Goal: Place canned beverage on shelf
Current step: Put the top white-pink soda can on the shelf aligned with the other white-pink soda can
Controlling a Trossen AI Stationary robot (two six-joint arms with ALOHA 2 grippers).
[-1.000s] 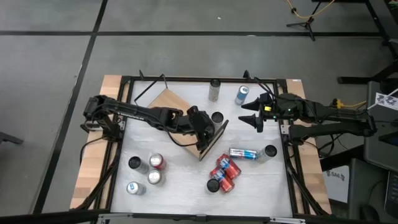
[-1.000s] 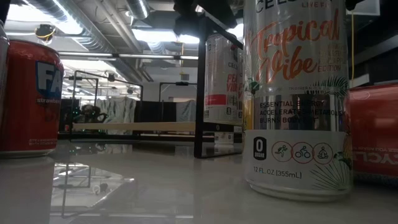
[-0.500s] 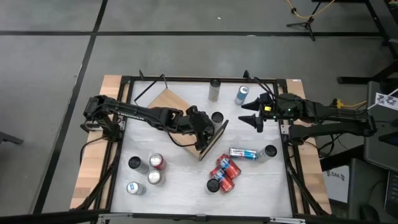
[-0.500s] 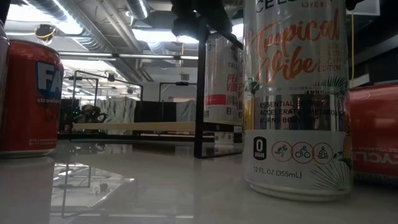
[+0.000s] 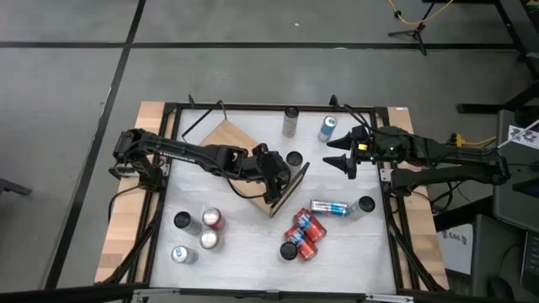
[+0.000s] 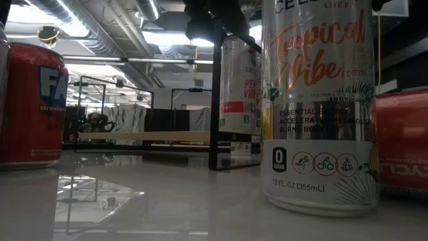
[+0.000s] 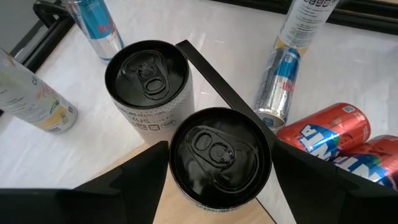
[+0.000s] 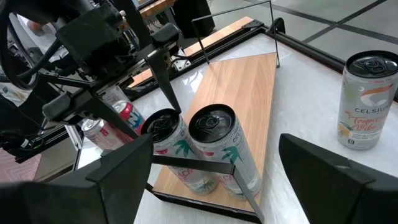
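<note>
Find the black-topped can [image 7: 219, 155] upright at the right edge of the shelf [image 5: 226, 139], between the spread jaws of the left gripper [image 5: 271, 177], close against its sides. Expect thin, dentable walls, smooth and likely slippery, and some weight if full. Take hold mid-body, squarely across. Leave the right gripper [image 5: 341, 160] waiting at far right, spread and empty.

Robotics lab | exposed ceiling ducts [image 6: 100, 33] | black test frames [image 6: 110, 100] beyond table | taped concrete floor [image 5: 253, 67]
</note>
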